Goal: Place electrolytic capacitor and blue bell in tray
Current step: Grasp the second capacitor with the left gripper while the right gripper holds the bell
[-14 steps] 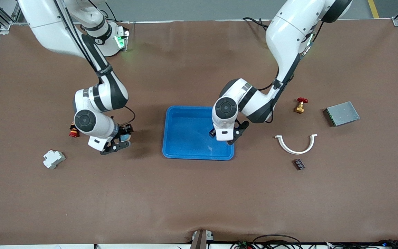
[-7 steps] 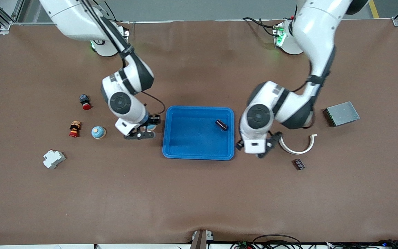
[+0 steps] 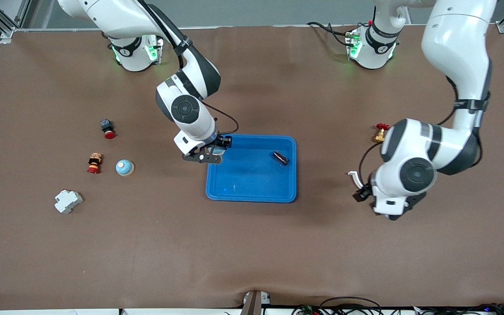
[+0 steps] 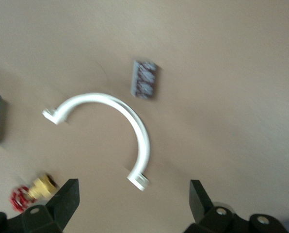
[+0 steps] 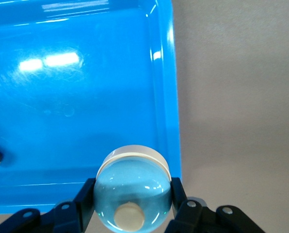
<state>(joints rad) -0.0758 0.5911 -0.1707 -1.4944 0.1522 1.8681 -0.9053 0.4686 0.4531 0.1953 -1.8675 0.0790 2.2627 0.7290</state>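
Note:
The blue tray [image 3: 252,197] lies mid-table. The dark electrolytic capacitor [image 3: 280,158] lies in it, near the rim toward the left arm's end. My right gripper [image 3: 210,154] is shut on a pale blue bell [image 3: 216,151] over the tray's corner toward the right arm's end. In the right wrist view the bell [image 5: 132,191] sits between the fingers of the right gripper [image 5: 132,199], above the tray's rim [image 5: 172,97]. My left gripper [image 3: 368,199] is open and empty over the table, above a white curved clip [image 4: 115,124]; the left wrist view shows the gripper [image 4: 135,204].
A second blue bell [image 3: 124,167], a red and orange stacked part [image 3: 94,163], a red push button [image 3: 107,129] and a white breaker [image 3: 67,201] lie toward the right arm's end. A brass valve [image 3: 381,132], the clip [image 3: 353,176] and a dark chip [image 4: 145,79] lie toward the left arm's end.
My right gripper carried the bell from the table to over the tray's corner. My left gripper left the capacitor in the tray and moved out over the clip.

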